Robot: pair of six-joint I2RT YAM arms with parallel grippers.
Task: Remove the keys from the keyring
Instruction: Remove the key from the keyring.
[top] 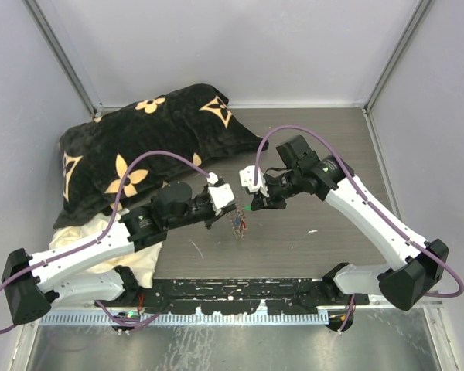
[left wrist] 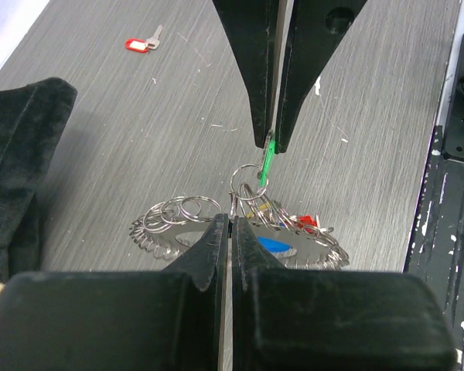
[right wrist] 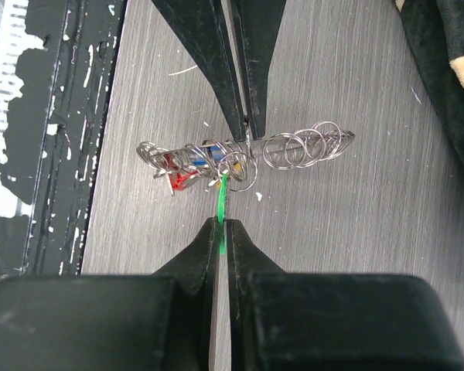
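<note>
The keyring (left wrist: 166, 226), a silvery wire coil, hangs well above the grey table between both grippers; it also shows in the right wrist view (right wrist: 305, 147) and, small, in the top view (top: 239, 225). My left gripper (left wrist: 230, 220) is shut on the coil's wire near its middle. My right gripper (right wrist: 221, 224) is shut on a green-headed key (right wrist: 223, 199) still hooked to the coil. Red (right wrist: 174, 176) and blue (left wrist: 274, 246) key heads hang among the loops. A loose red key (left wrist: 138, 45) lies on the table, apart.
A black pillow with tan flowers (top: 155, 131) lies at the back left over a cream cloth (top: 100, 232). Its edge shows in both wrist views (left wrist: 19, 162) (right wrist: 448, 69). A black chipped rail (top: 240, 292) runs along the table's near edge.
</note>
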